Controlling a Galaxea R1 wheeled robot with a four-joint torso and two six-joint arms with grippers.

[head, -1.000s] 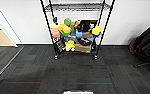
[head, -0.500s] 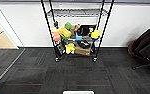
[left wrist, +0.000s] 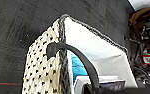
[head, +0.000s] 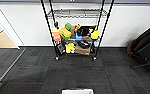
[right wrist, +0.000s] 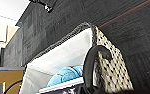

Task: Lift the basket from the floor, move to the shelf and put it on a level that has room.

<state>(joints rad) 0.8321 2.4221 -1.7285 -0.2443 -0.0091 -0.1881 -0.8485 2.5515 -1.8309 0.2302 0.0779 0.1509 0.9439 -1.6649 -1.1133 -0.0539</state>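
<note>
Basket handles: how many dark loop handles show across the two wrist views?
2. One handle arches over the basket's woven end wall in the left wrist view; the second handle rises at the opposite end in the right wrist view.

text: none legible | labels: none | brands: none | numbers: none | signs: none

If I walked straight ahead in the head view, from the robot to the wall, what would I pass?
The basket rim right by the robot, then the thin red line across the dark carpet, then the black wire shelf packed with colourful things, and last the white wall.
</note>
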